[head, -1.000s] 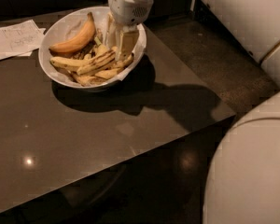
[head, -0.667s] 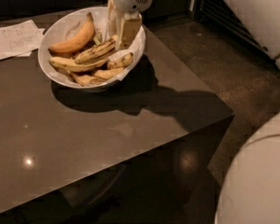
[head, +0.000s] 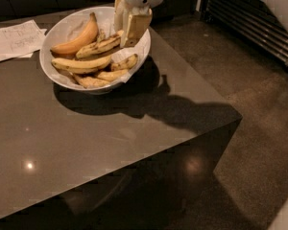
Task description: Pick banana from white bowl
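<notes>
Well, gripper (head: 126,28): at the far rim of the bowl, hanging down from the white wrist housing at the top edge of the view.
Fingers (head: 136,27): two pale beige pads pointing down, drawn close together with only the fruit's thickness between them.
Grip: closed on the right-hand end of the banana (head: 100,46), as far as I can see from here.
Banana: slim and dull yellow with dark streaks, lying slanted across the top of the pile, its right end up between the pads and its left end lower, resting on the other fruit.
White bowl (head: 44,63): large and deep, lined with crumpled white paper, near the table's far edge; the banana is within its rim.
Just beside the catch: an orange-yellow banana (head: 77,40), plump and smooth, curves along the back of the bowl and touches the held one's upper side.
Underneath: a cleaner yellow banana (head: 81,65) lies directly below, and the held one's low end lies on it.
Further in the bowl: a short spotted piece (head: 125,62) near the right rim and two more brownish ones (head: 97,78) at the front.
Table (head: 110,143): dark and glossy, with small spots of light reflected at lower left.
Shadow (head: 153,102): falls to the right of the bowl across the tabletop.
Paper sheet (head: 14,40): flat, white, left of the bowl and apart from it.
Grille (head: 252,18): slatted, low at the far right, beyond the table's corner.
</notes>
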Motion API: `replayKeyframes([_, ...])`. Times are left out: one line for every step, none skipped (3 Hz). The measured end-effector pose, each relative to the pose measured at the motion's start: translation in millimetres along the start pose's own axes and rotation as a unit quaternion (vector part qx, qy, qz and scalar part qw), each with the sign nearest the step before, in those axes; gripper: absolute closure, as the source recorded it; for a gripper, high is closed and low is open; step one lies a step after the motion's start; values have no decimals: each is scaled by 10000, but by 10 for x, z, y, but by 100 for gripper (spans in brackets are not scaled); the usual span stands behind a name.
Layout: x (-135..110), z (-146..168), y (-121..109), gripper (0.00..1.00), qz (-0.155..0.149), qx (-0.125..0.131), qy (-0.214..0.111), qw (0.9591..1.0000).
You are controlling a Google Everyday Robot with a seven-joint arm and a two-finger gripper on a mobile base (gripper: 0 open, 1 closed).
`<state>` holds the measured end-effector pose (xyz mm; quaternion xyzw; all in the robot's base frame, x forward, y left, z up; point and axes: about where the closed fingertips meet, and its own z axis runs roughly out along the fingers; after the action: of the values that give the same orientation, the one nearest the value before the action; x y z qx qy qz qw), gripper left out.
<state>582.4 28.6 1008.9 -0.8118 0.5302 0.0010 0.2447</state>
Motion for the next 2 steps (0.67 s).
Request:
replayKeyframes([-48, -83, 22, 100, -23, 64, 37, 10000])
replayKeyframes([-40, -296, 238, 100, 268, 54, 142, 9995])
